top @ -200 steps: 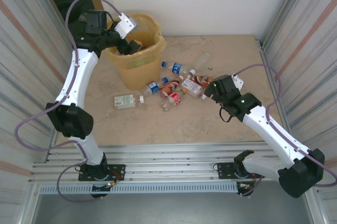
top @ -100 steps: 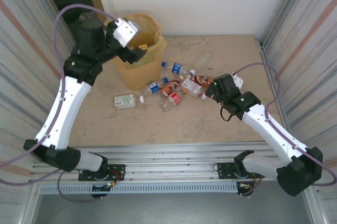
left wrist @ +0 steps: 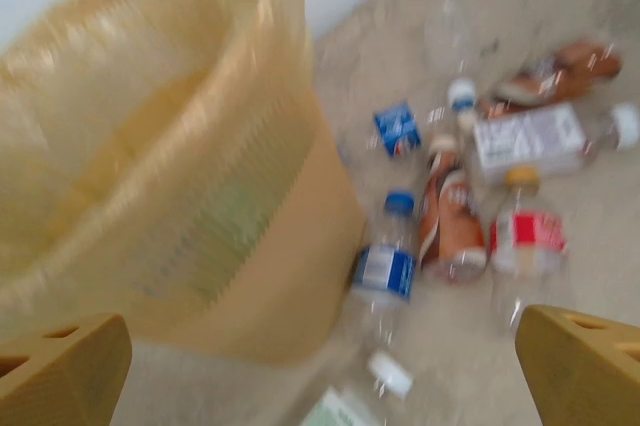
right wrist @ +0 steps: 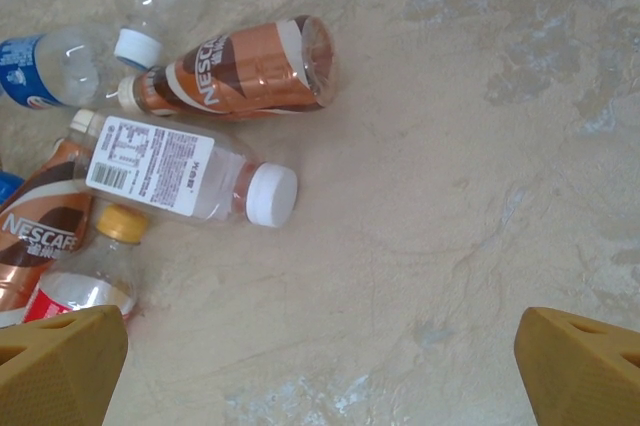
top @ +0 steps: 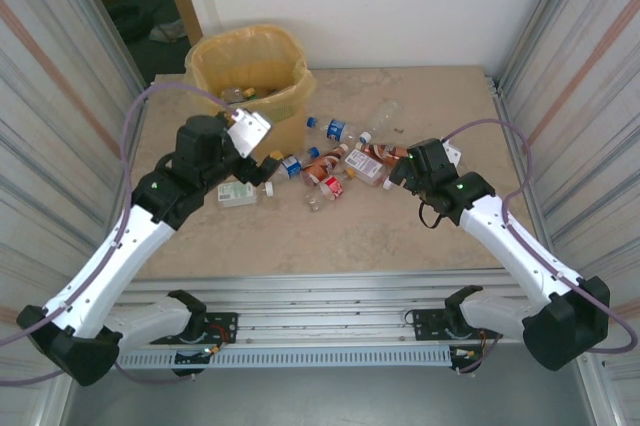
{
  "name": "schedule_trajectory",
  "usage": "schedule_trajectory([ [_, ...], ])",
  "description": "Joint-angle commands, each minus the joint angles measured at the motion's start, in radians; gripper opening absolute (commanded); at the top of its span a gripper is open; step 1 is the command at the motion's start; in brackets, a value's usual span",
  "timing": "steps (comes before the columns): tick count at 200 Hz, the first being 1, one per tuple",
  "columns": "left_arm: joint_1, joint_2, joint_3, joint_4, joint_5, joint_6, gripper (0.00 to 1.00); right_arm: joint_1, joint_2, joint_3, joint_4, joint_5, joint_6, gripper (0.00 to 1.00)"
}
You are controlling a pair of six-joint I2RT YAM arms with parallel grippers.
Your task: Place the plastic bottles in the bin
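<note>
Across the tabletop (top: 420, 246) the biggest thing is the bin (top: 298, 76), far-left corner, liner folded over the rim; a few bottles seem to lie inside, can't count them. Left gripper (left wrist: 320, 376) hangs near the bin's front wall, jaws wide apart, nothing btwn them. Right gripper (right wrist: 320, 366) hovers at the right edge of the pile over bare table, jaws likewise spread wide and empty. Most of the plastic bottles (top: 330, 161) lie on their sides in a loose cluster mid-table, just right of the bin, several touching; a green-labelled bottle (top: 237, 192) lies apart, in front of the bin near the left gripper, and a blue-label bottle (left wrist: 385, 266) lies just beside the bin wall. Closest to the right gripper: brown-orange bottle (right wrist: 235, 71) and, touching it, a white-label bottle (right wrist: 170, 176) w/ white cap (right wrist: 271, 194). Handling, my guess: most look empty or nearly so, so v. light; thin walls prob. dent under squeeze; round bodies will roll or skid on the smooth top if nudged from one side; film labels likely slick. Best hold is across the mid-body, over the label, jaws square to the long axis, one finger each side. Avoid the neck and cap: narrow, tapered, bottle would prob. pivot and slip out.
</note>
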Motion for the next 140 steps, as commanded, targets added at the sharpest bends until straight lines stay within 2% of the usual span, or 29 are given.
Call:
schedule_trajectory([
  [1,0.019,-0.027,-0.077,-0.010,-0.064,0.082,0.99,-0.012,0.008,0.008,0.001,0.003,-0.021,0.98],
  [13,0.050,-0.017,-0.110,-0.031,-0.028,0.132,0.99,-0.016,0.011,0.009,0.003,0.006,-0.019,0.98],
  [63,0.183,0.114,-0.167,-0.033,0.055,0.185,0.99,-0.027,0.002,0.009,0.003,0.007,-0.027,0.98],
  [102,0.222,0.191,-0.294,0.107,0.047,0.280,0.99,-0.054,-0.010,0.014,-0.016,0.000,-0.036,0.98],
  [140,0.294,0.268,-0.344,0.217,0.119,0.305,0.99,-0.067,-0.032,0.007,-0.020,0.004,-0.024,0.98],
])
